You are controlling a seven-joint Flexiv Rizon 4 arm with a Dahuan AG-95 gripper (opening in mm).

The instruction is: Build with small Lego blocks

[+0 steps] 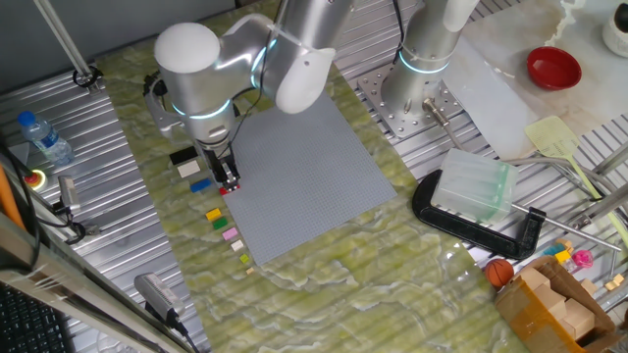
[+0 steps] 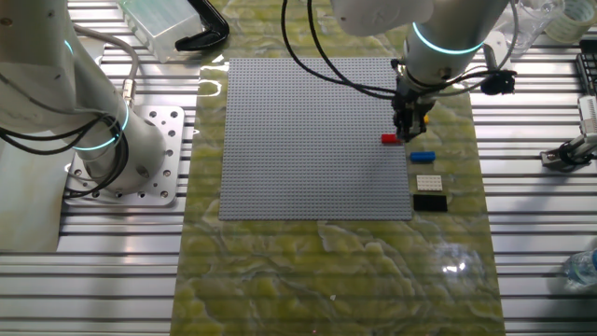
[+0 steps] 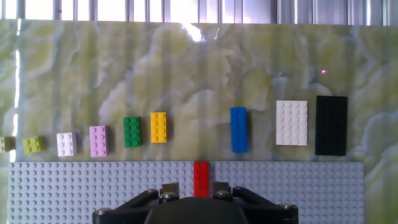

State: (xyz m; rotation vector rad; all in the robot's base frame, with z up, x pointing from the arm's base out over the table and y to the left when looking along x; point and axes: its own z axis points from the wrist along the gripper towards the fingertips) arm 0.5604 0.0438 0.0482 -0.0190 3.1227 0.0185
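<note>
The green-and-cream marbled mat (image 2: 336, 271) is seen spread over the slatted metal table (image 2: 532, 233). On it lies the large flat grey studded baseplate (image 2: 308, 140), square to the mat.

The silver arm is bent low over the baseplate's edge, with the two-finger gripper (image 2: 408, 126) pointed down at the small red rectangular plastic brick (image 3: 201, 178). In the hand view the red brick is seen standing on the baseplate's rim, between the two finger bases. Whether the fingers are clamped on it or parted just beside it cannot be told — the tips are hidden by the hand's own body.

Off the plate, a row of bricks is laid on the mat along that edge, none touching another. From the largest: a black flat brick (image 3: 331, 125), a cream-white flat brick (image 3: 291, 122) just beside it, a blue narrow brick (image 3: 239, 129). A gap is left opposite the red brick, then a yellow brick (image 3: 158, 127), a green brick (image 3: 132, 132), a pink brick (image 3: 98, 140), a white small brick (image 3: 66, 144), an olive-yellow small brick (image 3: 33, 145) — and at the picture's edge a tan brick (image 3: 5, 144), only partly in view.
</note>
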